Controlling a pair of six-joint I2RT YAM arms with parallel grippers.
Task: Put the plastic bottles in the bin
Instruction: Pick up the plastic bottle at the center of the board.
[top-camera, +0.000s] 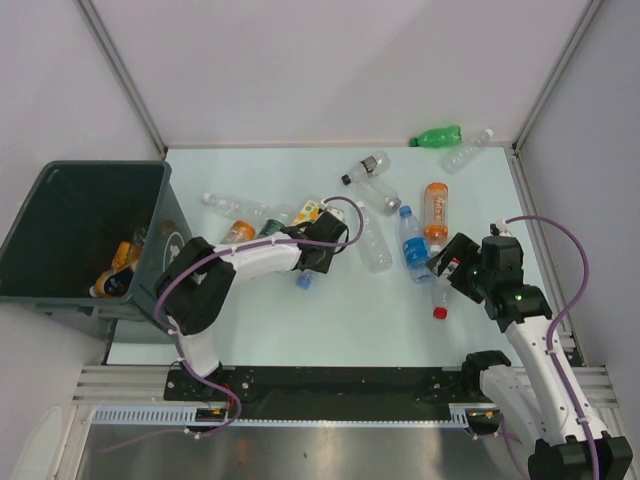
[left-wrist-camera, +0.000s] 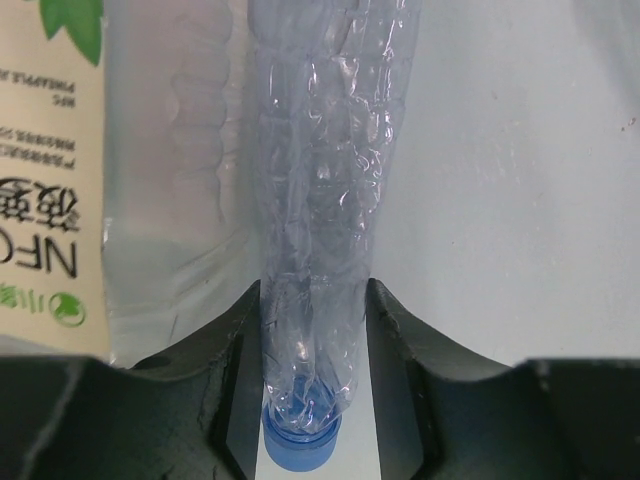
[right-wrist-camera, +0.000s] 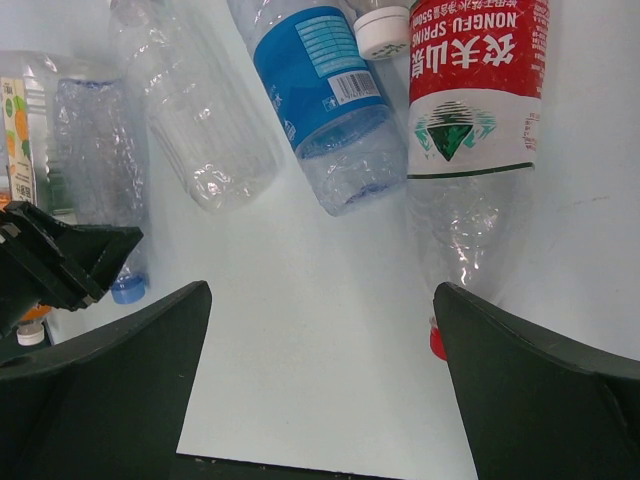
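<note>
Left gripper (left-wrist-camera: 314, 300) clamped on crushed blue-capped bottle (left-wrist-camera: 325, 150), centre; right gripper (right-wrist-camera: 320, 310) stood wide apart beside red-capped bottle (right-wrist-camera: 470, 150), right side.

The red-label bottle (right-wrist-camera: 470, 90) reads "NONGFU SPRING" in white capitals, with Chinese characters beside it and "550" at the label's edge. The blue-label bottle (right-wrist-camera: 318, 70) carries a barcode; its small print is too fine to read. The cream-label bottle (left-wrist-camera: 50, 220) shows "NFC" and "PINEAPPLE".
</note>
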